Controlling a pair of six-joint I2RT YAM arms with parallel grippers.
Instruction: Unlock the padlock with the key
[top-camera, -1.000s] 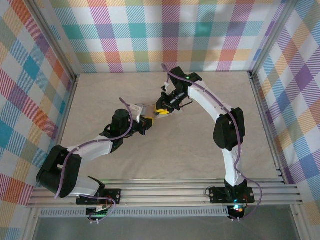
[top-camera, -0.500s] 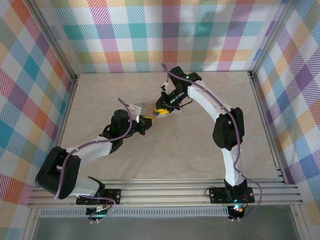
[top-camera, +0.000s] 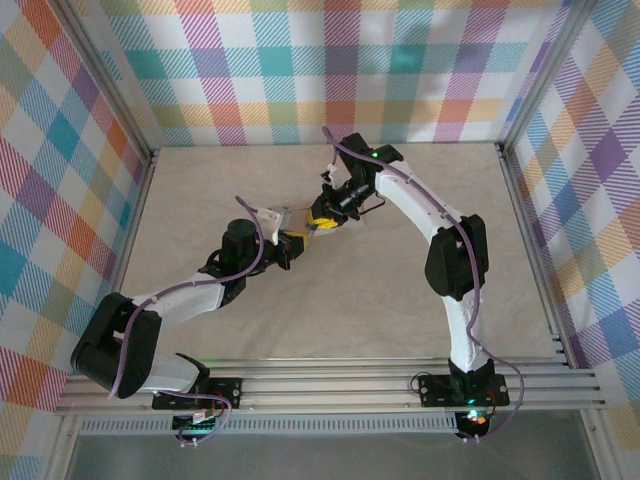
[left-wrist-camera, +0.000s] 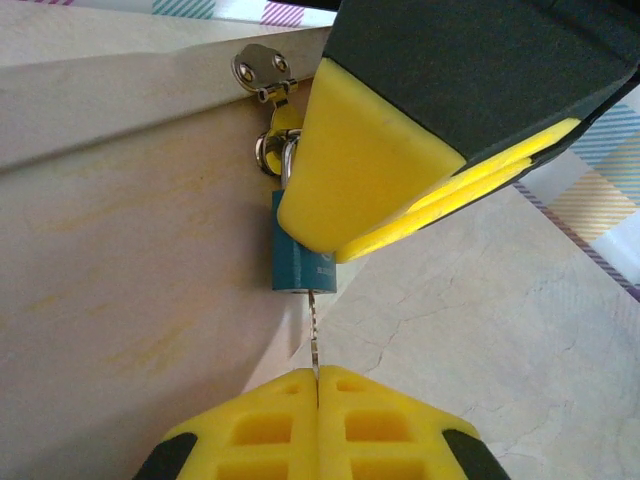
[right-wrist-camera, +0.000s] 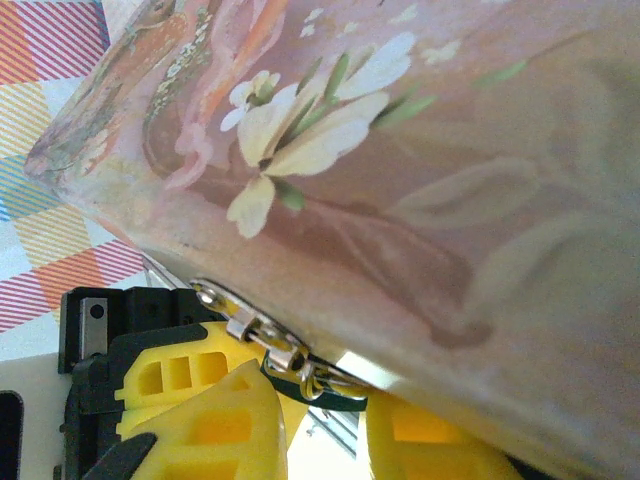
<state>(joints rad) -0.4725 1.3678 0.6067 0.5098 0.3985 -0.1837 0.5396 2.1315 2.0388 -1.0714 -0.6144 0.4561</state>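
White arm links (top-camera: 415, 205), black joint housings (top-camera: 457, 258), lilac cables (top-camera: 185, 288), yellow cut-out pads (left-wrist-camera: 262, 425) on the left hand (left-wrist-camera: 317, 375)

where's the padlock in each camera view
top external: too small to tell, hidden where left hand meets right hand
left wrist: padlock centre-left, key at its base
right wrist: teal edge bottom centre
shared landmark: metal hasp beside it

Left gripper (left-wrist-camera: 318, 380) pinched shut (pads (left-wrist-camera: 262, 430) flush together), facing the narrowly parted right gripper (top-camera: 322, 222).
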